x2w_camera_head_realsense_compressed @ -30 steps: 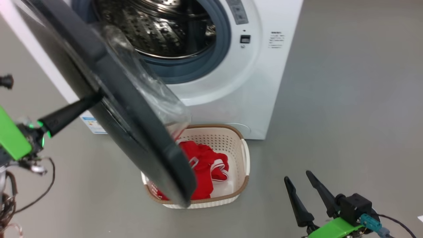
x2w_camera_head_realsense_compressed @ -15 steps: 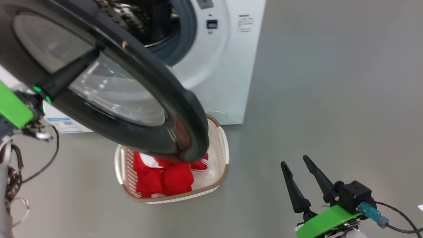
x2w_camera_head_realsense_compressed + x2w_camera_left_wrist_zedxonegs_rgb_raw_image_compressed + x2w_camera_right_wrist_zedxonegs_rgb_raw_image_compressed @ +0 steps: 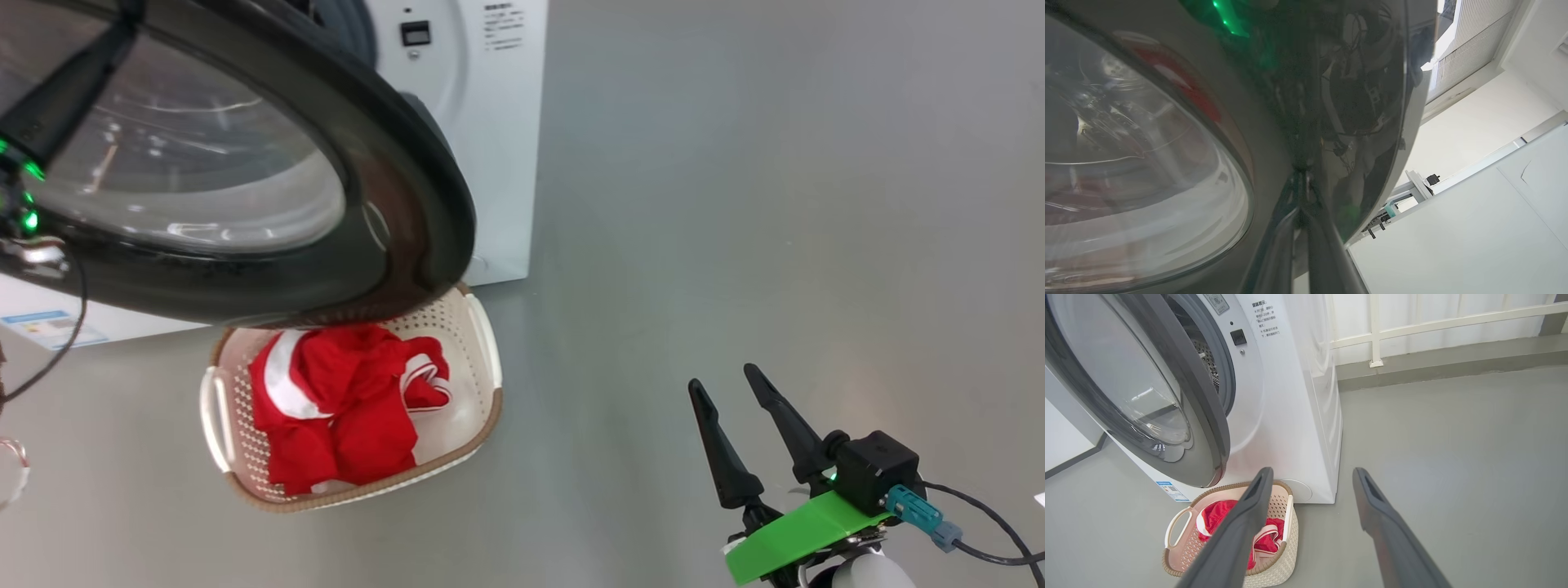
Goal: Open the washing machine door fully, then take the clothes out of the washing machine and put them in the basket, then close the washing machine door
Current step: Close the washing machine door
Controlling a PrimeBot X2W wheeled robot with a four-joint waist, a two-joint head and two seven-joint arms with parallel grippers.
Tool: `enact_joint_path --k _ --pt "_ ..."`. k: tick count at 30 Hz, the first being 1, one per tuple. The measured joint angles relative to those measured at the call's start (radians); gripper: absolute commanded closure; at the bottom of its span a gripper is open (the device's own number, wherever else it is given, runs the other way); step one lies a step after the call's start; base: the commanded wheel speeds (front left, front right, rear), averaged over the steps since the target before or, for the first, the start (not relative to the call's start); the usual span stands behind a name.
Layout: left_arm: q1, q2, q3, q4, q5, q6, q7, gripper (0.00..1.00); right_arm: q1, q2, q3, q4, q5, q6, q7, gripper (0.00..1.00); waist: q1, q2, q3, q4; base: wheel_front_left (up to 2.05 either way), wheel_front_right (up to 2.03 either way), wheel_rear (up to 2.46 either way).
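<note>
In the left wrist view the left gripper (image 3: 1301,192) has its jaws clenched on nothing, tips touching the glossy black rim of the washing machine door (image 3: 1355,102). The head view adds what sits below: the basket (image 3: 482,425) at 7 o'clock, partly under the door's lower edge, with the red clothes (image 3: 343,400) heaped inside. The right wrist view shows the door standing ajar from the washing machine (image 3: 1290,396) with a sliver of drum (image 3: 1208,359) at 11 o'clock, while the right gripper (image 3: 1312,473), jaws released and empty, hangs over the grey floor (image 3: 1453,457).
</note>
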Motion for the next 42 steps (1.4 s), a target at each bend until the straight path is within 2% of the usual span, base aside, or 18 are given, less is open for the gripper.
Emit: enact_joint_path --k 6,14,17,18,20,21,23,33,42 --pt "-0.014 0.007 -0.008 0.025 -0.002 0.0 -0.025 1.0 0.0 0.0 0.0 -0.003 0.004 0.0 0.0 0.0 0.0 0.0 0.004 -0.017 0.0 0.0 0.0" --pt "0.011 0.023 -0.039 0.02 -0.021 0.0 -0.034 0.98 0.0 0.001 0.0 0.002 0.004 0.0 0.0 0.0 -0.0001 0.0 -0.021 0.004 0.0 0.0 0.0" --pt "0.065 0.032 -0.047 -0.002 -0.022 0.0 -0.048 0.73 0.001 0.001 0.0 0.004 0.004 0.0 0.0 0.0 0.0 0.0 -0.035 0.015 0.0 0.0 0.0" --pt "0.084 0.033 -0.047 -0.008 -0.03 0.0 -0.056 0.62 0.002 0.001 0.0 0.005 0.003 0.0 0.0 0.0 0.0 0.0 -0.039 0.019 0.0 0.0 0.0" --pt "0.124 0.038 -0.05 -0.026 -0.04 0.0 -0.064 0.47 0.004 0.002 -0.001 0.009 0.002 0.0 0.0 0.0 0.0 0.0001 -0.047 0.029 0.0 0.0 0.0" --pt "0.147 0.04 -0.051 -0.035 -0.04 0.0 -0.074 0.2 0.004 0.002 -0.001 0.01 0.002 0.0 0.0 0.0 0.0 0.0001 -0.052 0.034 0.0 0.0 0.0" --pt "0.193 0.043 -0.051 -0.055 -0.042 0.0 -0.093 0.01 0.005 0.002 -0.002 0.011 0.0 0.0 0.0 0.0 0.0 0.0 -0.06 0.043 0.0 0.0 0.0" --pt "0.475 0.042 -0.048 -0.128 -0.032 0.0 -0.262 0.0 0.044 0.001 -0.028 0.014 -0.007 0.0 0.0 0.0 0.0 0.0 -0.093 0.097 0.0 0.0 0.0" --pt "0.629 0.021 -0.017 -0.119 -0.058 0.0 -0.398 0.0 0.065 -0.007 -0.032 0.015 -0.007 0.0 0.0 0.0 0.0 0.0 -0.11 0.129 0.0 0.0 0.0"
